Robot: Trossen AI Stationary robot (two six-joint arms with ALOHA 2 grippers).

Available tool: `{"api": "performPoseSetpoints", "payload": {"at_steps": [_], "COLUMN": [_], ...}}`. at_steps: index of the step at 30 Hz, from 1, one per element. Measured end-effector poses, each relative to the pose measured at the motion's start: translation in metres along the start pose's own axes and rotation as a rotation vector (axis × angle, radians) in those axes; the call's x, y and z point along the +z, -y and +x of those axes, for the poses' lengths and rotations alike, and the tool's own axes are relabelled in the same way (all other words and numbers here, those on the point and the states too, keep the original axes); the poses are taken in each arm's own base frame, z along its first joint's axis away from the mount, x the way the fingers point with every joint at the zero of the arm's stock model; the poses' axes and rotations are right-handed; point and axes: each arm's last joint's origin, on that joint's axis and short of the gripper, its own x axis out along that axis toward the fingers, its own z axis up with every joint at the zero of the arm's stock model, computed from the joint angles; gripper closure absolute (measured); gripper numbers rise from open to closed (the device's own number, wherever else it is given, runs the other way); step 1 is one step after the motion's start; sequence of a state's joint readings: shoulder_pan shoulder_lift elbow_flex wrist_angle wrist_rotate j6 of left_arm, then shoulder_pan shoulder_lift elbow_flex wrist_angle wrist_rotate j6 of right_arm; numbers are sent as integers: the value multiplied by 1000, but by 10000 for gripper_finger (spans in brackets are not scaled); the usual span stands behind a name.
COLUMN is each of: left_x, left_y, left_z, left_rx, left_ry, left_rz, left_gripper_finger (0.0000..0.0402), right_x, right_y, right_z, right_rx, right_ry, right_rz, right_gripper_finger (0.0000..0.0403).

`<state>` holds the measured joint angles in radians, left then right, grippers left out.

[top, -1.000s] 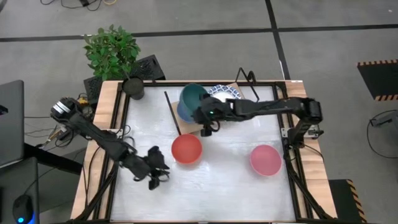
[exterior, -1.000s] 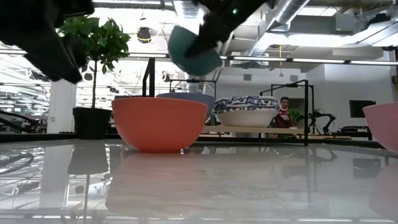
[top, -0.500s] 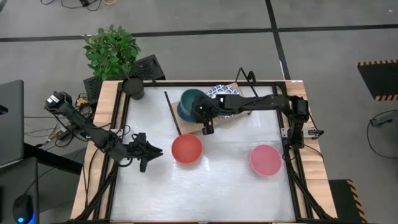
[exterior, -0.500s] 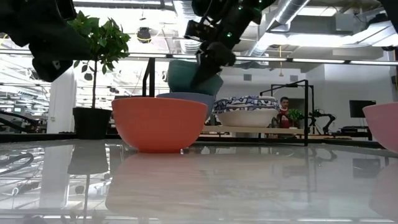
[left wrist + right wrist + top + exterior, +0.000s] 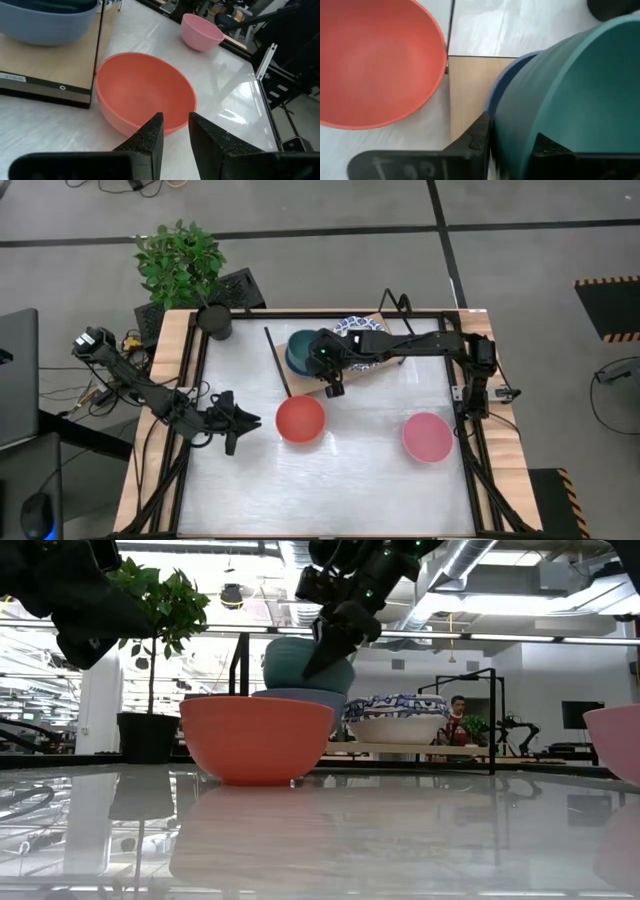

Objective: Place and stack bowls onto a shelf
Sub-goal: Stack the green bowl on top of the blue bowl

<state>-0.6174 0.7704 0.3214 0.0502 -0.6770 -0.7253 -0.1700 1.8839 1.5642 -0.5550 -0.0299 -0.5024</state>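
High view, one red bowl [image 5: 300, 420], one pink bowl [image 5: 427, 437]

No readable text — shelf label [image 5: 11, 76] illegible.

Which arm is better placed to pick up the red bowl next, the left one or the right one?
Probably the left. The left gripper is empty, beside the red bowl and pointing at it. The right gripper is at the green bowl over the shelf.

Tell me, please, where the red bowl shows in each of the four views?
High view: red bowl, table centre, before the shelf.
Low view: left of centre, foreground.
Left wrist view: centre.
Right wrist view: upper left.
Shared landmark: the blue bowl on the shelf.
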Motion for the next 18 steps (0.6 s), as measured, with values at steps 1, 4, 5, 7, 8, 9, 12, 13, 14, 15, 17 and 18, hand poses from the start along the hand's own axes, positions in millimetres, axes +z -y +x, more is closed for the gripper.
{"api": "performPoseSetpoints", "payload": {"at_steps": [1,4,5,7,8,9,12,13,14,15,17,18], "left_x": [0,0,0,0,0,0,0,0,0,0,0,0], "left_y": [0,0,0,-1,-1,-1,-2,-2,-2,-2,-2,-2], "left_z": [0,0,0,0,0,0,0,0,0,0,0,0], "left_rx": [2,9,12,18,24,29,37,39,39,39,40,42], "left_ry": [1,7,7,9,9,10,17,19,20,20,19,19], "left_rz": [6,8,9,11,14,16,15,15,15,15,16,16], "left_gripper_finger": [325,325,325,325,325,325,325,325,325,325,325,325], "right_x": [0,1,2,2,2,2,2,2,2,3,9,13], "right_y": [0,1,1,1,1,0,0,0,0,1,4,6], "right_z": [0,0,0,0,0,0,0,0,0,-2,-10,-14], "right_rx": [-3,-8,-10,-9,-8,-9,-9,-9,-8,-5,-7,-13], "right_ry": [4,14,17,16,16,16,16,16,14,8,9,13], "right_rz": [-1,-2,-3,-4,-4,-4,-5,-5,-5,-5,-5,-5], "right_gripper_finger": [323,302,293,272,260,248,209,196,184,174,157,152]}}
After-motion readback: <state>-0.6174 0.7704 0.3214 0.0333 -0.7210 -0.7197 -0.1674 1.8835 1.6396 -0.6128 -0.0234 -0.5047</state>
